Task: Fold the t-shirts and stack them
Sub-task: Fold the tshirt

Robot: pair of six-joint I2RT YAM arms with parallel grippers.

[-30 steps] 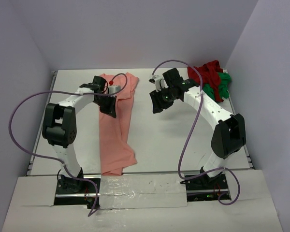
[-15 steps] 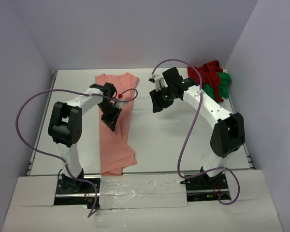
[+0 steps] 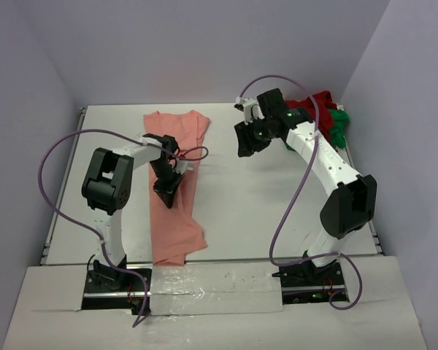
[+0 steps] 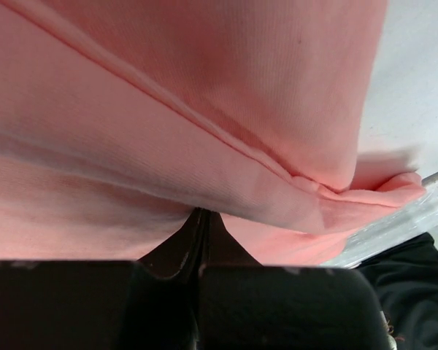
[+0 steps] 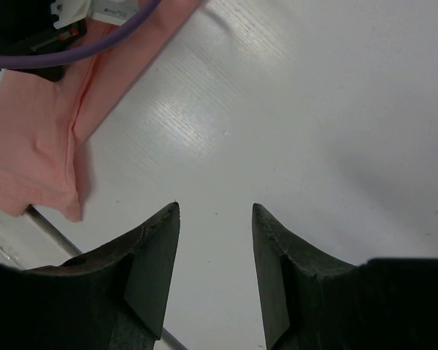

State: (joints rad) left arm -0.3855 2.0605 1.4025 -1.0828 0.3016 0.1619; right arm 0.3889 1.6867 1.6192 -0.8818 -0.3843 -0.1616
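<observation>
Nearest my bases, the salmon-pink t-shirt (image 3: 177,230) ends in a rumpled hem close to the front edge of the table (image 3: 241,211). From there it runs away from me as a long, narrow strip, doubled over lengthwise. Partway up that strip my left gripper (image 3: 168,195) is down on the cloth, on the shirt's left half. Its jaws are pressed fully together, and in its own camera the closed fingertips (image 4: 184,246) vanish under a raised fold of pink fabric, which they have pinched. Beyond it the shirt widens and lies flatter, reaching towards the back of the table. To the right of that far part, well apart from the shirt's edge, my right gripper (image 5: 214,208) hangs over bare tabletop. Its jaws stand about half open with nothing between them, only the white surface showing in the gap. Farthest from the salmon-pink shirt, in the back right corner, the dark red t-shirt (image 3: 315,104) and the bright green t-shirt (image 3: 334,127) lie bunched together in one heap, the red partly over the green.
</observation>
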